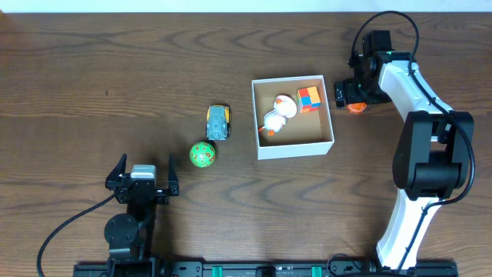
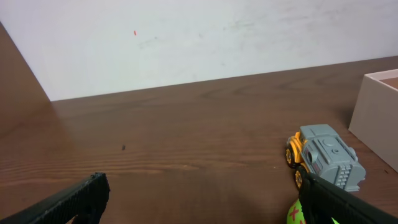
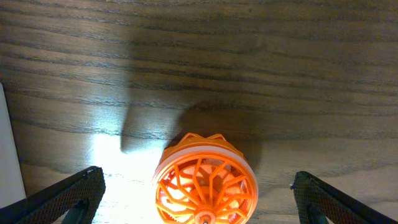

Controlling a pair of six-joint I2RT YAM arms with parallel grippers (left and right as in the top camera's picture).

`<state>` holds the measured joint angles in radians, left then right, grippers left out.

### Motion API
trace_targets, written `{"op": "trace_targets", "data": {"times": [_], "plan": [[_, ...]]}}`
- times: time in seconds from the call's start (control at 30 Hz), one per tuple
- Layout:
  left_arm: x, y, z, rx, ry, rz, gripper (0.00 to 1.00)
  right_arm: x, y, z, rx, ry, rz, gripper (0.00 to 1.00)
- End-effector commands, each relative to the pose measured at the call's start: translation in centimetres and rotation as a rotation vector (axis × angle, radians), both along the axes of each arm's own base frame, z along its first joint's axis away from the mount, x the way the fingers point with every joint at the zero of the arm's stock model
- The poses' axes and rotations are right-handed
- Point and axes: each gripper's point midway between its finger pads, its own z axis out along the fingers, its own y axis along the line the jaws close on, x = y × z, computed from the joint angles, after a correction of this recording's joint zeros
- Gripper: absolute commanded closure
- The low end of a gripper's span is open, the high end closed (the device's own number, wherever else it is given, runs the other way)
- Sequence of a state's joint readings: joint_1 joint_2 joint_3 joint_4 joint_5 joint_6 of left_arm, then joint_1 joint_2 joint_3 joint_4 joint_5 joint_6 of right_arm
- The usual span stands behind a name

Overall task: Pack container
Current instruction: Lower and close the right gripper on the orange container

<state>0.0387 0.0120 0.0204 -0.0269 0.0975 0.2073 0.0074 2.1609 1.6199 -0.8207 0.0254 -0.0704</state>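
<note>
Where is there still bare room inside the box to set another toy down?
In the box, the near right corner is bare, bordered by the colored cube and the white-orange toy; the far half is crowded with those two. Outside, the table lies open left of the toy truck and green ball.

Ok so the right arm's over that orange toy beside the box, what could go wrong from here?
The orange lattice toy looks round, so it may roll or squirt out as the open right gripper closes. It lies close to the container, whose wall one finger could catch. Inside, the colored cube sits in the corner nearest the toy, so a drop there might land on it and bounce out.
</note>
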Motion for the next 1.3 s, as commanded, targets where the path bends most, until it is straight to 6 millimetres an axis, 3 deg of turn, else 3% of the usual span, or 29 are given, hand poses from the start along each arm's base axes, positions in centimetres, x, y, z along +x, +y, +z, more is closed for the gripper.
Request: {"op": "trace_targets", "data": {"times": [0.0, 0.87, 1.27], "plan": [[-0.1, 0.0, -1.6, 0.002, 0.051, -0.004, 0.02, -0.4, 0.0, -1.0, 0.007, 0.024, -0.003, 0.01], [-0.1, 0.0, -1.6, 0.002, 0.051, -0.004, 0.02, 0.4, -0.3, -1.1, 0.016, -0.012, -0.071, 0.01], [-0.1, 0.0, -1.6, 0.002, 0.051, -0.004, 0.02, -0.1, -0.4, -2.5, 0.008, 0.025, -0.070, 0.01]]}}
